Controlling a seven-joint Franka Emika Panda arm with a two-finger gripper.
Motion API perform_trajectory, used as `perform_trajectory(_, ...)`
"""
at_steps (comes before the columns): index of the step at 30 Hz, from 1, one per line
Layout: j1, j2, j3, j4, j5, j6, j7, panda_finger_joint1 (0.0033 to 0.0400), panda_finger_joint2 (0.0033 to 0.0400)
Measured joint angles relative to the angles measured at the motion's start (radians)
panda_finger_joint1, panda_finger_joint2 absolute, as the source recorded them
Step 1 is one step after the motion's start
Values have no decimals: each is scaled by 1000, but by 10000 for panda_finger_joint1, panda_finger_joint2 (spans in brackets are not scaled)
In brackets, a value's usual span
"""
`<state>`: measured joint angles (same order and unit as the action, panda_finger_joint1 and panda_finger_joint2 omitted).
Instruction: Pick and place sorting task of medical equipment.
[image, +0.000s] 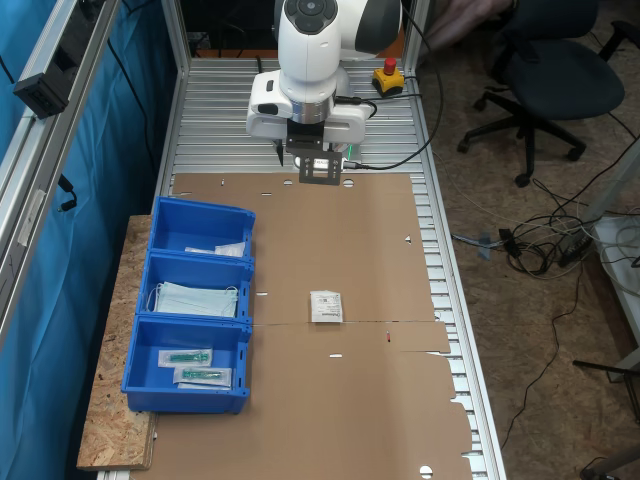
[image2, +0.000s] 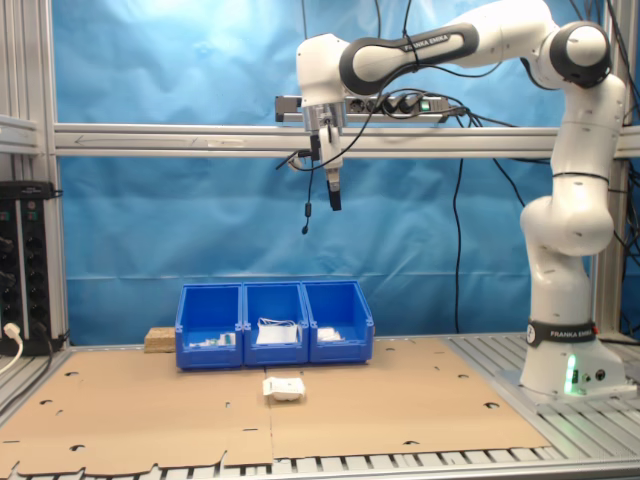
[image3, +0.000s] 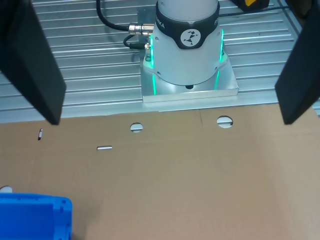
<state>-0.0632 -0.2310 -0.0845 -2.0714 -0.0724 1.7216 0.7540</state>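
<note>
I see the white sachet (image: 326, 306) lying flat on the brown cardboard sheet (image: 340, 240), out in the open and touched by nothing; in the second exterior view the sachet (image2: 284, 387) sits just in front of the bins, nearer the camera than they are. Toward the first exterior view's left of it stands a row of three blue bins (image: 192, 305) along the cardboard's edge, resting partly on a chipboard slab (image: 110, 400); the far bin holds a few white packets (image: 222, 249), the middle one pale-blue face masks (image: 197, 299), and the near one long clear packets with teal items (image: 190, 357).

My gripper (image2: 334, 203) hangs high above the table in the second exterior view, well apart from the sachet and the bins, pointing straight down; in the wrist view its two dark fingers (image3: 35, 65) stand spread wide with nothing between them, and beneath them I see the arm's own base (image3: 187, 47) with its green light, the ribbed metal table (image3: 90, 60) and a corner of a blue bin (image3: 35, 217). A red and yellow stop button (image: 388, 77) sits on the metal table at the far end of the first exterior view.
</note>
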Motion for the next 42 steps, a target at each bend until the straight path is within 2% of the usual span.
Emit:
perform_trajectory(31, 7, 0, 2, 0, 0, 54, 0, 400, 400)
perform_trajectory(36, 7, 7, 7, -4, 0, 99, 0, 400, 400)
perform_trajectory(42, 7, 44, 27, -14, 0, 190, 0, 400, 400)
